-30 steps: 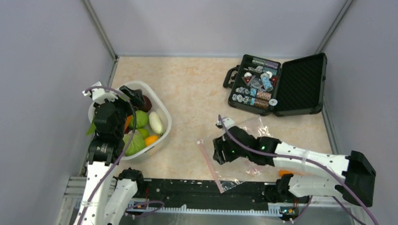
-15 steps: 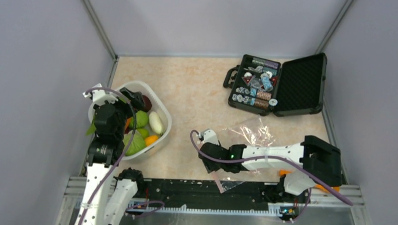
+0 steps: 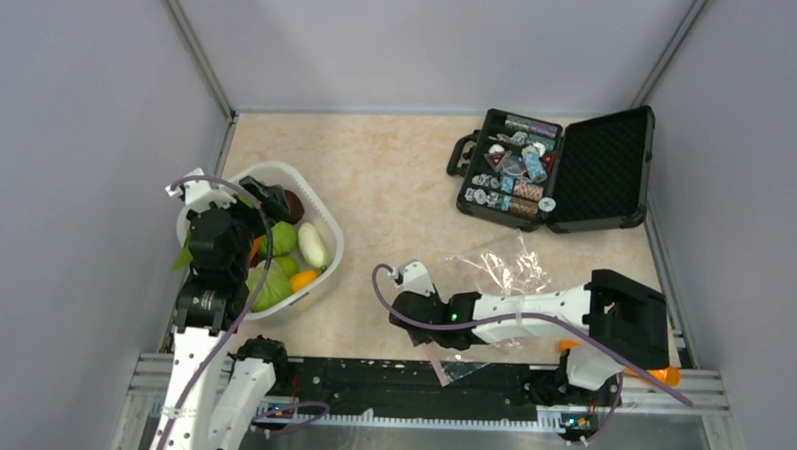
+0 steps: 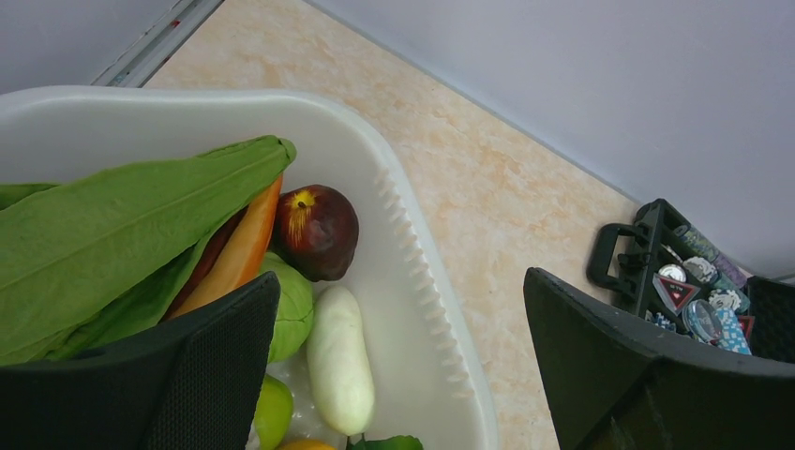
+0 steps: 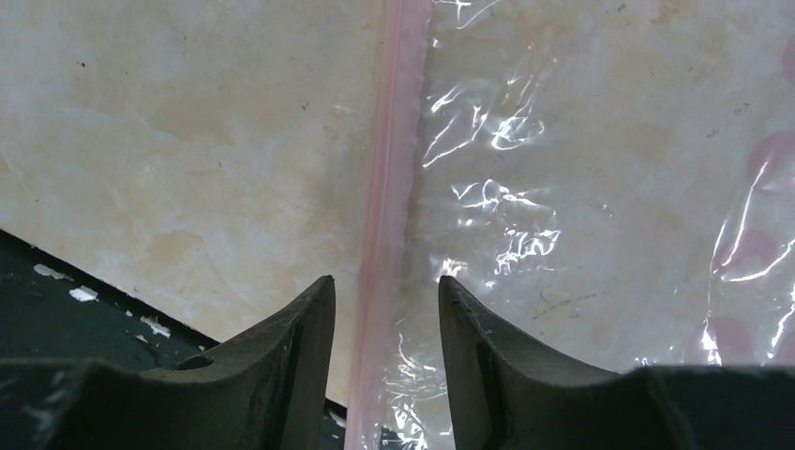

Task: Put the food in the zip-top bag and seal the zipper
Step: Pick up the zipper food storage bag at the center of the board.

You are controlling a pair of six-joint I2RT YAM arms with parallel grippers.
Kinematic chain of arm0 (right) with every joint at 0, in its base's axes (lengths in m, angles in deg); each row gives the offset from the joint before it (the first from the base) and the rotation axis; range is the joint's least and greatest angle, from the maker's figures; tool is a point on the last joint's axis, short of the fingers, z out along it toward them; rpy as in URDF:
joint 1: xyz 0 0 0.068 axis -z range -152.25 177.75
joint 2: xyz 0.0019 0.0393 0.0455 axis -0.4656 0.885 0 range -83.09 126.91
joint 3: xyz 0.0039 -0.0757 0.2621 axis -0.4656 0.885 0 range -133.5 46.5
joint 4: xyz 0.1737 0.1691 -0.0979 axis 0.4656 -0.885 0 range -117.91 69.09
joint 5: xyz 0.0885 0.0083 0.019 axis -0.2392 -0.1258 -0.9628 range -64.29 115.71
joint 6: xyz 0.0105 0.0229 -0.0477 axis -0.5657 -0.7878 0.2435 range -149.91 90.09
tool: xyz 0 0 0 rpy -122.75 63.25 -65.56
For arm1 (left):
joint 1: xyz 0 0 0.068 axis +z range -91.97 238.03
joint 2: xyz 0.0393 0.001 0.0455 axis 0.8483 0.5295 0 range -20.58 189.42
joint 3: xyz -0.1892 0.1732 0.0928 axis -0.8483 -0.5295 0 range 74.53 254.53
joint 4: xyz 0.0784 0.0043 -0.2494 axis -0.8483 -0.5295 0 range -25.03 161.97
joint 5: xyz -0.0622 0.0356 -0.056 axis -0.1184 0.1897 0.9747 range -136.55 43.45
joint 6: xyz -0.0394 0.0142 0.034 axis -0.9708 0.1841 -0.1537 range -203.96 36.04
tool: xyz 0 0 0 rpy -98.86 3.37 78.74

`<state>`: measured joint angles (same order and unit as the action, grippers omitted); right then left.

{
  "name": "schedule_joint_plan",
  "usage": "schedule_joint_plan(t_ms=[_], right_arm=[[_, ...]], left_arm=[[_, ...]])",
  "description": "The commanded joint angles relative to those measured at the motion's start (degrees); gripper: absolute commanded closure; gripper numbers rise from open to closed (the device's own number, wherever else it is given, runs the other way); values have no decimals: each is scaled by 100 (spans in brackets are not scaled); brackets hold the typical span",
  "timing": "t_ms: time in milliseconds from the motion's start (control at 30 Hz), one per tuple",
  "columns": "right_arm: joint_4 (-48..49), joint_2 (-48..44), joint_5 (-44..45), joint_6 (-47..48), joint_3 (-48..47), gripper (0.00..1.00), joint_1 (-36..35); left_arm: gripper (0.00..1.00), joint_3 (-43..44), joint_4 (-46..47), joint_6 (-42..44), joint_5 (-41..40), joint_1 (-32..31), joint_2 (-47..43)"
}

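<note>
Wide view first: the beige marbled worktop (image 3: 396,175) fills the middle of the top view. At its upper right a black case (image 3: 601,172) lies flung open, lid back, its tray packed with small blue-and-white trinkets (image 3: 511,184).

Over at centre left sits the white tub (image 3: 276,166), and that's where all the food is. The left wrist camera looks straight in. Long green leafy pieces (image 4: 122,234) drape over the left side, and an orange carrot (image 4: 239,253) is tucked under their edge. A dark purple round piece (image 4: 319,230) sits against the far wall, a green cabbage (image 4: 292,305) is just below it, and a white radish (image 4: 339,361) lies beside the cabbage along the ribbed wall.

The left tool (image 4: 401,281) hangs above the tub's far side, spread wide with nothing between its fingers.

Lower centre now: the zip-top bag (image 3: 503,264) lies flat and crinkled on the worktop, partly under the right arm, one corner reaching onto the black rail at the bottom. The marble shows through the plastic.

The right tool (image 5: 384,281) is low over the bag's left edge. It is parted only a little, one finger on each side of the pink zipper (image 5: 389,169), and nothing is pinched. The strip runs straight up the right wrist view between the fingertips.
</note>
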<state>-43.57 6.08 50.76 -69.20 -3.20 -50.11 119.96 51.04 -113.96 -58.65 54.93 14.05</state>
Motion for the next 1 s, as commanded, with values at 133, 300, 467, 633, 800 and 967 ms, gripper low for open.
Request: schedule_joint_plan(t_ms=[133, 300, 467, 633, 800, 967], right_arm=[[-112, 298, 311, -159, -338, 58, -138], [-171, 457, 350, -171, -405, 61, -167], [-232, 437, 481, -211, -434, 70, -183], [-233, 378, 549, -250, -380, 90, -180], [-286, 337, 646, -258, -358, 95, -180], [-296, 80, 877, -341, -328, 100, -179]], left_arm=[[1, -23, 120, -54, -72, 19, 18], [1, -65, 124, -76, -78, 19, 16], [1, -69, 133, -68, -85, 19, 43], [1, -53, 138, -68, -34, 19, 99], [1, -76, 150, -93, 36, 19, 135], [1, -69, 156, -17, 311, 19, 157]])
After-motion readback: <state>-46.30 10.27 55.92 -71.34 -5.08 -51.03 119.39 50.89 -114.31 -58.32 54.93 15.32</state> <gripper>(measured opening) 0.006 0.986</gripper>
